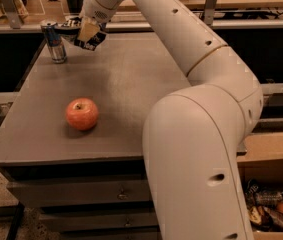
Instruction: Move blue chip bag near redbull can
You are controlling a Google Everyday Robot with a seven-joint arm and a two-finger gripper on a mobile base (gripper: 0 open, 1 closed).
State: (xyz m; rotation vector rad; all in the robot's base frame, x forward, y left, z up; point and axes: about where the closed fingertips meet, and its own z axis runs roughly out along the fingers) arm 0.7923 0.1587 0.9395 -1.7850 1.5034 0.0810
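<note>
The redbull can [54,41] stands upright at the far left corner of the grey table [131,94]. My gripper [85,33] is at the far left of the table, just right of the can, and is letting go of the blue chip bag [79,35]. The dark blue crumpled bag sticks out from the gripper toward the can and hangs slightly above the table top, almost touching the can's right side. My white arm reaches in from the right foreground.
A red-orange apple [82,113] lies on the table's front left part. A shelf with items runs behind the table [11,4]. A box with snacks [271,204] sits low at the right. Drawers are below the table front.
</note>
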